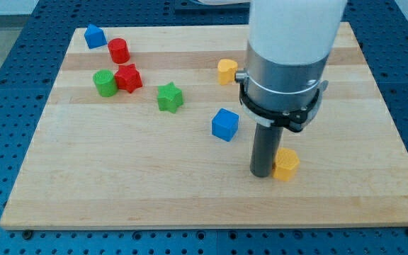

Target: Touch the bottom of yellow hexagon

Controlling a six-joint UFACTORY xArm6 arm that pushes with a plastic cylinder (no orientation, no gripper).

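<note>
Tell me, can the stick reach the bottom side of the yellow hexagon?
Probably yes. My tip already sits right beside the yellow hexagon, at its left lower edge, seemingly touching. No other block stands between them; the blue cube lies off toward the view's top left.

A pale wooden counter (190,205) fills most of the frame, its grain running in lengthwise planks. Around it on every side lies a blue perforated surface (6,42), evenly and softly lit.

White arm, silver collar, dark rod (263,152)
</note>
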